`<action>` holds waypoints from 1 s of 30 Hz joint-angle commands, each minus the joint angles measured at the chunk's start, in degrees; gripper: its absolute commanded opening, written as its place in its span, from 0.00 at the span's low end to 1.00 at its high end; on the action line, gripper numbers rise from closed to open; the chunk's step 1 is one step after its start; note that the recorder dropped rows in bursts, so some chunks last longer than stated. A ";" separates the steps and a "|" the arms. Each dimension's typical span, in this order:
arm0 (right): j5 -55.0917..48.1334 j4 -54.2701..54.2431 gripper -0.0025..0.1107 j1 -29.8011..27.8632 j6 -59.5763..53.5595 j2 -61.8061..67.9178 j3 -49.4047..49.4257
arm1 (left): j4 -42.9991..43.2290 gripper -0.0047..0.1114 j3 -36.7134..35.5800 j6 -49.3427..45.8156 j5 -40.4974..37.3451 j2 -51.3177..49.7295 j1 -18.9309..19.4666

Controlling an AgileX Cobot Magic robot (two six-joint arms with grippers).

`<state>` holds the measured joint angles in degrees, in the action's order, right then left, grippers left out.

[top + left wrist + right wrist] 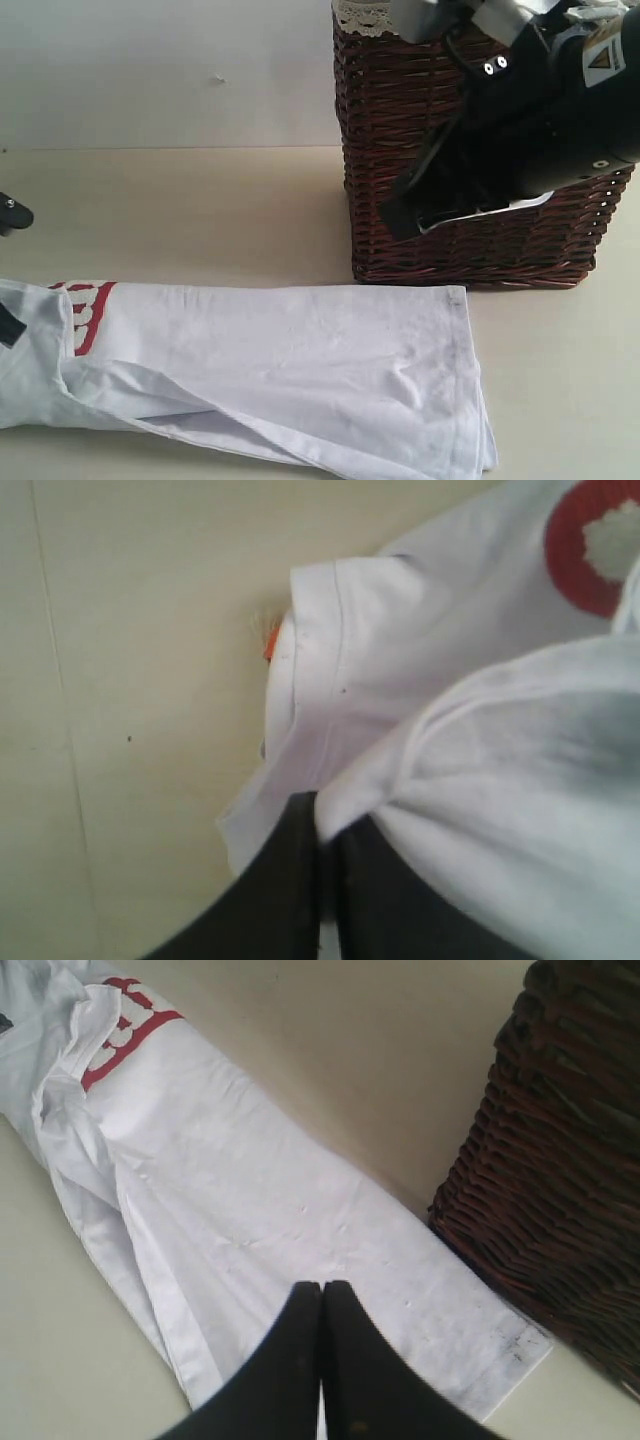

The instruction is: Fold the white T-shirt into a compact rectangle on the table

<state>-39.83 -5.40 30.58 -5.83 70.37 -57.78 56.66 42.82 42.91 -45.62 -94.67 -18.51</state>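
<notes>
The white T-shirt (300, 370) lies as a long band across the front of the table (200, 210), red letters (90, 312) at its left end. In the left wrist view my left gripper (322, 810) is shut on a bunched fold of the T-shirt (420, 660), near its sleeve hem and orange tag (269, 643). Only a dark sliver of that gripper (8, 325) shows at the exterior view's left edge. My right gripper (322, 1290) is shut with nothing in it, held above the T-shirt (250, 1210) near its hem end. It hangs in front of the basket as the right gripper (398, 212).
A dark brown wicker basket (420, 120) with cream lace trim stands at the back right, close behind the shirt's hem corner; the basket (570, 1140) fills one side of the right wrist view. Another dark piece of the left arm (12, 213) shows at the left edge.
</notes>
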 commanded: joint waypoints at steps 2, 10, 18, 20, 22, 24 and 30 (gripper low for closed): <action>-0.10 -0.22 0.02 0.12 -0.46 -0.35 -0.31 | 0.21 0.17 0.69 1.98 1.80 -0.01 1.42; -0.32 -0.35 0.02 0.12 -0.46 -0.35 -0.31 | 10.05 0.34 0.63 12.85 1.45 -0.01 1.42; -0.32 -0.35 0.02 0.12 -0.46 -0.35 -0.31 | 13.61 0.34 0.63 17.68 2.07 -0.01 4.17; -0.32 -0.35 0.02 0.12 -0.46 -0.35 -0.31 | 13.01 0.34 1.04 17.68 2.70 0.12 4.34; -0.44 -0.35 0.02 0.12 -0.46 -0.35 -0.31 | 5.90 0.36 3.23 15.28 6.22 0.22 4.23; -0.55 -0.45 0.02 0.12 -0.46 -0.35 -0.31 | 3.17 0.47 3.76 12.97 8.05 0.22 4.23; -0.67 -0.45 0.02 0.12 -0.46 -0.35 -0.31 | 5.01 0.48 5.04 14.90 3.42 0.79 4.23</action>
<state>-40.48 -5.77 30.58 -5.83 70.37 -57.78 60.97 46.88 56.62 -41.37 -94.79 -14.34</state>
